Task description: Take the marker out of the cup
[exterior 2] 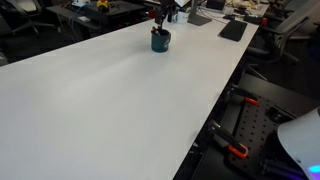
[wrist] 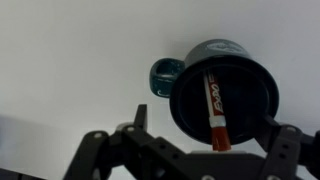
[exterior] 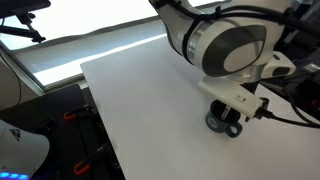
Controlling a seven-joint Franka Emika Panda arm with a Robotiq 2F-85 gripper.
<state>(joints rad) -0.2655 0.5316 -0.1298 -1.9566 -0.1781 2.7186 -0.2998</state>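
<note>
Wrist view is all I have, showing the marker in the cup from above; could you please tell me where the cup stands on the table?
Observer: In an exterior view the cup stands toward the far end of a long white table.
Operator: Thank you. How high is the gripper over it?
Observer: The gripper hangs straight above the cup, reaching down about to the rim.
Operator: Is anything else close by?
Observer: A dark flat object lies farther along the table, well apart from the cup.
</note>
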